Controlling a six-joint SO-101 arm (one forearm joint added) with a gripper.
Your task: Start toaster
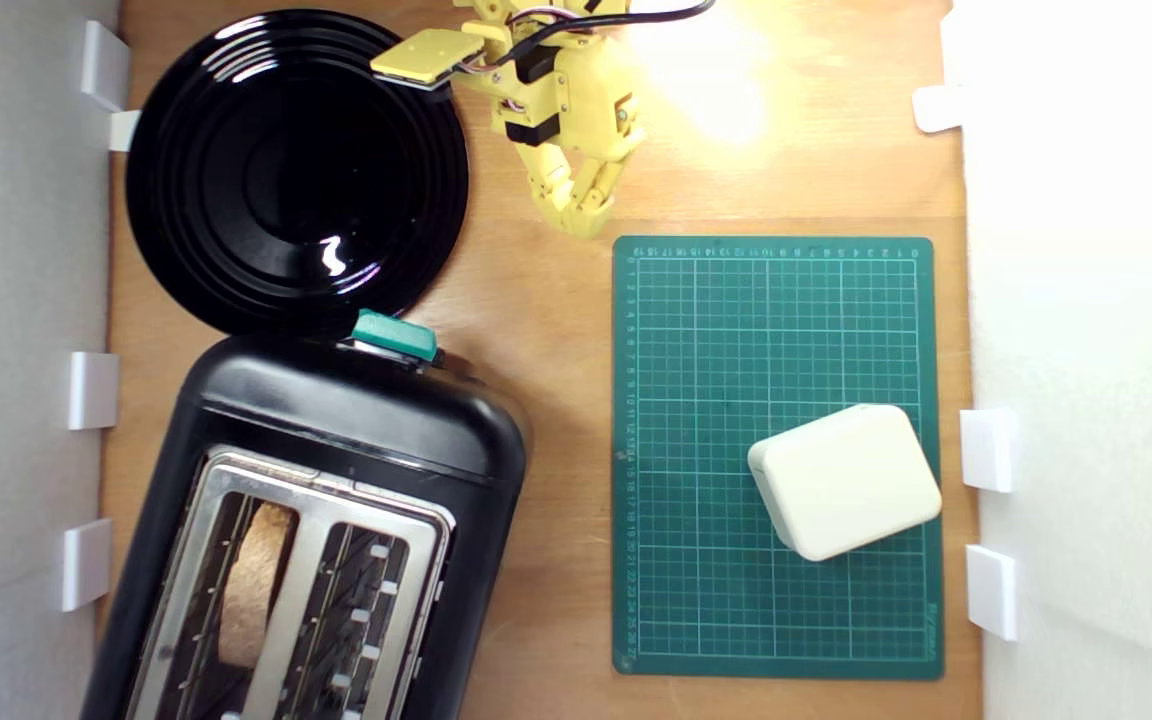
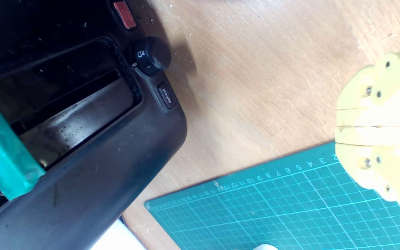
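The toaster (image 1: 316, 520) is seen at the lower left of the exterior view, a slice of bread (image 1: 254, 585) standing in its left slot and its teal lever (image 1: 394, 335) at the end facing the black plate (image 1: 296, 170). The plate is set just beyond that end, at the view's upper left. The green cutting mat (image 1: 776, 455) is laid to the right, printed with a white grid and numbered rulers along its edges, and a cream box (image 1: 844, 480) is placed on it. The yellow gripper (image 1: 583, 215) is held over bare wood between plate and mat, its jaws pressed together on nothing. In the wrist view a black knob (image 2: 152, 55), a red button (image 2: 124, 14) and a button marked "defrost" (image 2: 166, 95) are shown on the toaster's end panel.
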